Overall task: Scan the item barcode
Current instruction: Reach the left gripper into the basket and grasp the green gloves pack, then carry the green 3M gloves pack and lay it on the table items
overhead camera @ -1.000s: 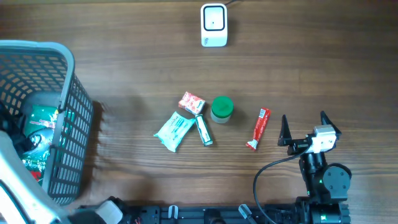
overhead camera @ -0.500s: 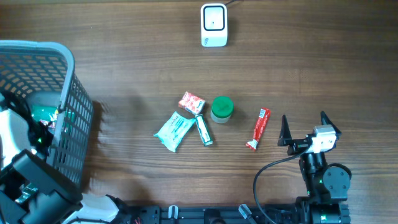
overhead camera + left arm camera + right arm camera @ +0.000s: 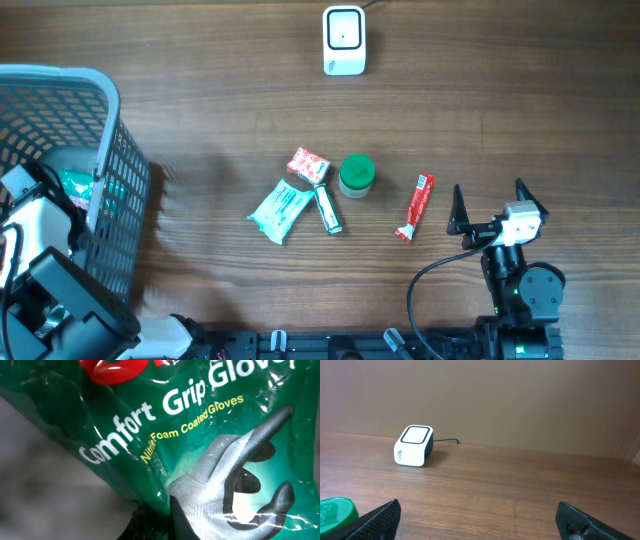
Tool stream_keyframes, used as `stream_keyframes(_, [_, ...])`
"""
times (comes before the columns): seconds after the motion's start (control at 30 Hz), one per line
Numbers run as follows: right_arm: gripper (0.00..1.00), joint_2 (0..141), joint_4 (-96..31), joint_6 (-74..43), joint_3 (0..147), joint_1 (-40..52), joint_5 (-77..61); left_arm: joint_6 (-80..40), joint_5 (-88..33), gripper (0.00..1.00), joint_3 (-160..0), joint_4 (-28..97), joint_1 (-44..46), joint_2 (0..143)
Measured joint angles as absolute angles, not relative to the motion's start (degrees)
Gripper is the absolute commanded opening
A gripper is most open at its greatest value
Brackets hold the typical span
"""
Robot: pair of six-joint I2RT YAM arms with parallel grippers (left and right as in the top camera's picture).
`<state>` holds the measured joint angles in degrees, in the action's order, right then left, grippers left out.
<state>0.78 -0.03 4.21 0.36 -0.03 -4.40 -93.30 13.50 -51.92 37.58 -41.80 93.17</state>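
Left arm is down inside the basket (image 3: 120, 200) at the left end of the table (image 3: 500, 100), and the left gripper (image 3: 152, 522) is closed, its dark tips right at the bottom edge of the green glove packet (image 3: 200, 435). The shiny film creases in toward the tips, so I read this as a pinch on the packet, though the contact itself is mostly out of frame. The right gripper (image 3: 490, 200) hangs wide open and empty near the front right of the table, well apart from the action. The scanner (image 3: 343, 40) sits at the far edge, its flat top facing up, with a cluster of small goods lying between it and the front. The step in hand looks like getting the packet out. The way to do it well is to rise straight up, clear of the mesh wall, before swinging right, because a floppy bag held by one edge will droop and may snag the rim. Pass high over the small goods. No barcode shows on the printed face toward the wrist camera, so it may be on the other side; the packet will probably need turning to show it flat and steady to the scanner's window.
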Motion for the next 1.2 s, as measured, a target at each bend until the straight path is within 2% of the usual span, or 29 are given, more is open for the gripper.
stream_keyframes(0.17, [1.0, 0.78, -0.03, 4.21, 0.36, -0.03, -4.4, -81.28, 12.82, 0.04, -53.32, 36.6, -41.8, 93.45])
stream_keyframes(0.33, [1.0, 0.78, -0.03, 4.21, 0.36, -0.03, -4.4, -69.3, 9.34, 0.04, -62.59, 43.11, -41.74, 90.11])
stream_keyframes(0.47, [0.99, 0.78, -0.03, 4.21, 0.36, -0.03, -4.4, -65.93, 8.51, 0.04, -68.64, 47.11, -41.74, 78.83])
stream_keyframes(0.7, [1.0, 0.78, -0.03, 4.21, 0.36, -0.03, -4.4, -64.36, 6.63, 0.04, -69.49, 46.63, -41.74, 61.01])
stream_keyframes(0.83, [1.0, 0.78, -0.03, 4.21, 0.36, -0.03, -4.4, -60.55, -1.89, 0.04, -69.49, 40.86, -41.74, 52.12])
stream_keyframes(0.87, [1.0, 0.78, -0.03, 4.21, 0.36, -0.03, -4.4, -59.77, -9.76, 0.04, -69.58, 39.79, -41.74, 47.13])
stream_keyframes(0.93, [1.0, 0.78, -0.03, 4.21, 0.36, -0.03, -4.4, -58.52, -15.42, 0.04, -69.67, 39.72, -40.95, 45.43])
stream_keyframes(1.07, [1.0, 0.78, -0.03, 4.21, 0.36, -0.03, -4.4, -52.42, -26.87, 0.04, -69.71, 42.59, -32.77, 44.05])
stream_keyframes(1.2, [1.0, 0.78, -0.03, 4.21, 0.36, -0.03, -4.4, -43.38, -30.15, 0.04, -69.71, 47.03, -20.05, 45.36])
